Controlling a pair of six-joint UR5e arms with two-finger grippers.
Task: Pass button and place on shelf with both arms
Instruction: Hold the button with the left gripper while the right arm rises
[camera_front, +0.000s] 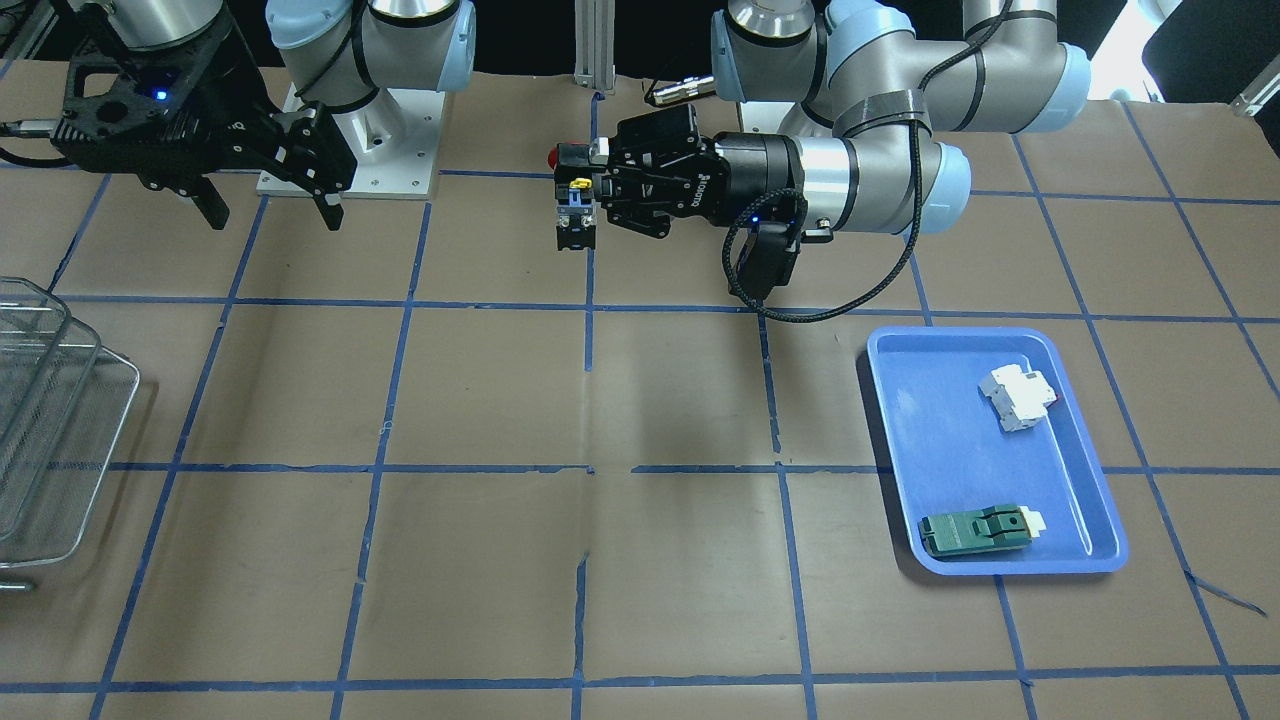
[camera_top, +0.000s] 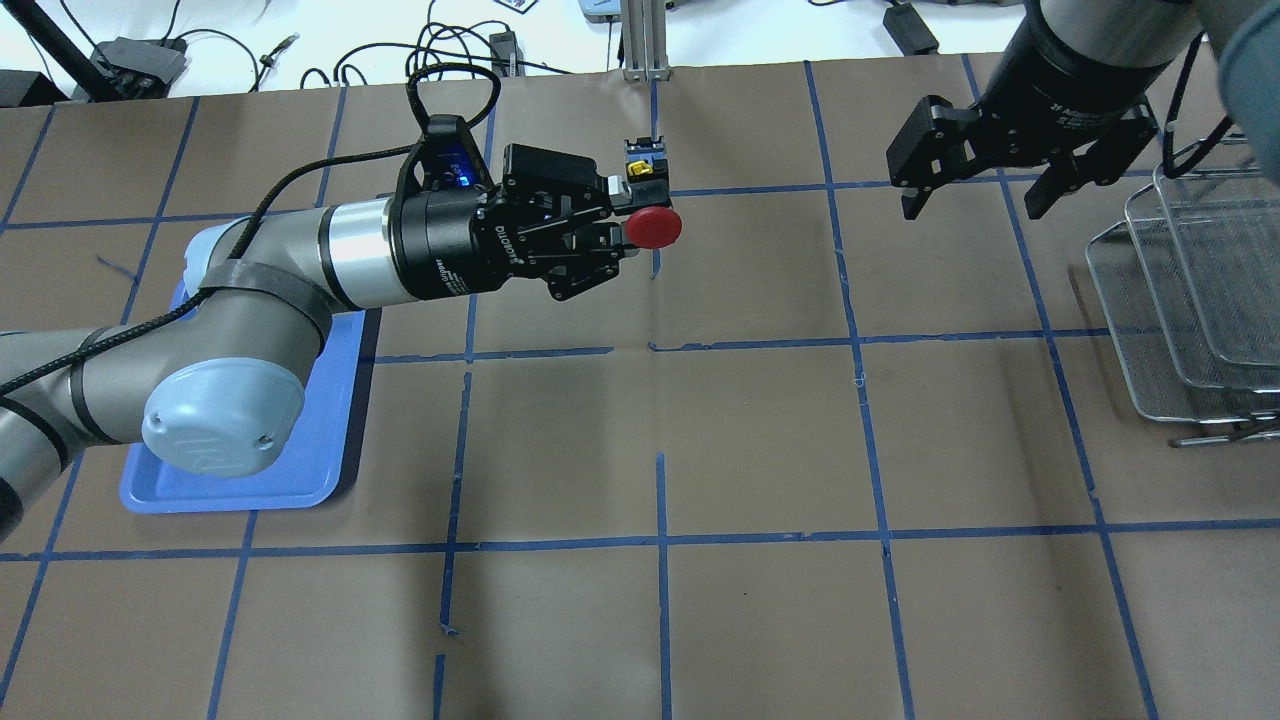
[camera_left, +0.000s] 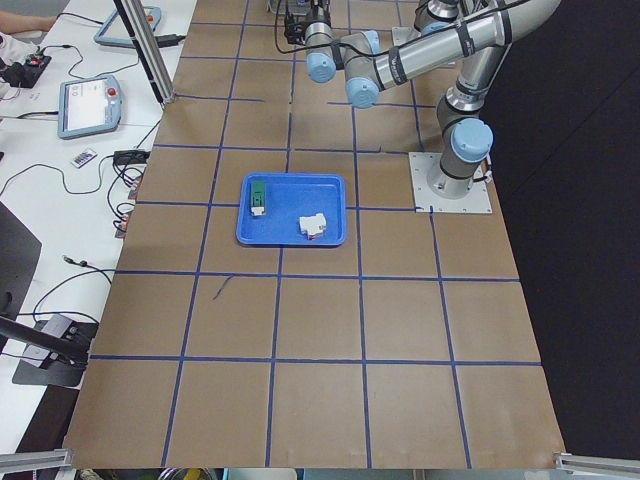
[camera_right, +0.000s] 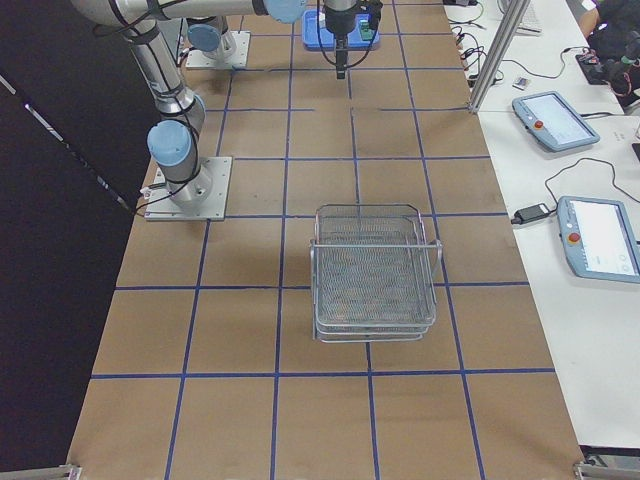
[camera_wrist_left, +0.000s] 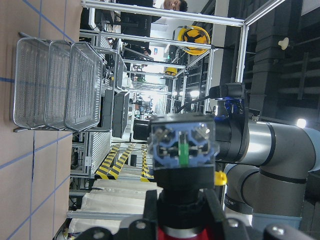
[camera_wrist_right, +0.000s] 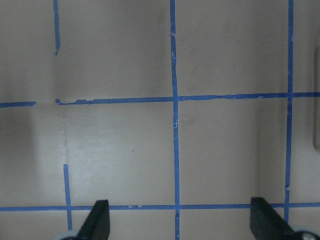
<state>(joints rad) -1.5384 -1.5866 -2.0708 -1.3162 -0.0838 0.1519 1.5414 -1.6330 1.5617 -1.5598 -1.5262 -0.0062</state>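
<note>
My left gripper (camera_front: 598, 192) is held level above the table's middle, near the robot's side, and is shut on the button (camera_front: 574, 208). From overhead the button's red cap (camera_top: 654, 227) faces sideways, with the yellow and blue block beyond it. The left wrist view shows the button's blue base (camera_wrist_left: 182, 145) close up. My right gripper (camera_top: 975, 207) is open and empty, pointing down above the table, well apart from the button. Its open fingers show in the right wrist view (camera_wrist_right: 98, 220). The wire-mesh shelf (camera_top: 1190, 300) stands beside the right gripper on the table.
A blue tray (camera_front: 940, 440) on the left arm's side holds a white breaker block (camera_front: 1018, 397) and a flat green part (camera_front: 975, 530). Brown paper with blue tape lines covers the table. The shelf also shows in the front view (camera_front: 50, 430).
</note>
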